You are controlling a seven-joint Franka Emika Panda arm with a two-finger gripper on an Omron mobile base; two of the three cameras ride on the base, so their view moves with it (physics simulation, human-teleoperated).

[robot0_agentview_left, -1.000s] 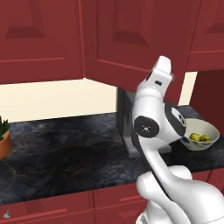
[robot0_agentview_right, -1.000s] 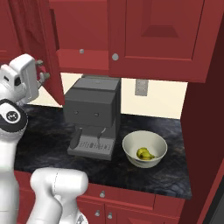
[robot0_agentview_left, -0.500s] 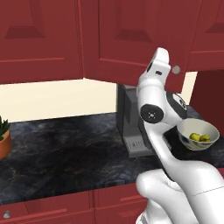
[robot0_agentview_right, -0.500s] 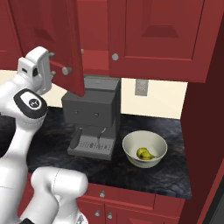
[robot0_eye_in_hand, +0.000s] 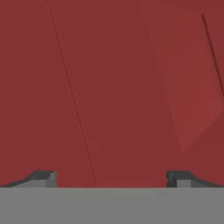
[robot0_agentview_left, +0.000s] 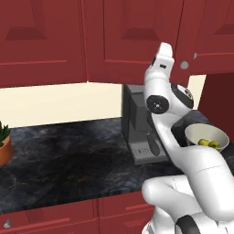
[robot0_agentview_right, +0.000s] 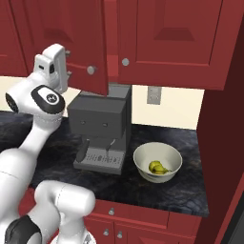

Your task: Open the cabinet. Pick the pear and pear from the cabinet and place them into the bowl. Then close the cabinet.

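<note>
The dark red cabinet [robot0_agentview_right: 176,38] hangs over the counter. Its right door is shut and its left door [robot0_agentview_right: 86,43] stands slightly ajar, its knob [robot0_agentview_right: 90,70] just right of my hand. My gripper [robot0_agentview_right: 69,63] is open and pressed flat against that door's outer face. In the hand view the gripper [robot0_eye_in_hand: 111,179] has red wood close in front and nothing between its fingertips [robot0_eye_in_hand: 43,178]. Both pears [robot0_agentview_right: 159,167] lie together in the cream bowl [robot0_agentview_right: 143,167] on the counter, right of the coffee machine. From the left side the pears [robot0_agentview_left: 208,143] show inside the bowl [robot0_agentview_left: 194,132], and the cabinet [robot0_agentview_left: 132,36] fills the top.
A dark grey coffee machine [robot0_agentview_right: 100,124] stands under the cabinet, its tray toward me. A potted plant [robot0_agentview_left: 2,141] sits at the far left of the black stone counter [robot0_agentview_left: 68,160]. A tall red panel [robot0_agentview_right: 224,133] bounds the right side. Low drawers [robot0_agentview_right: 138,214] run below.
My arm has risen and swung toward the cabinet, and the left door has gone from wide open to nearly shut ahead of my hand. The bowl and pears have stayed put.
</note>
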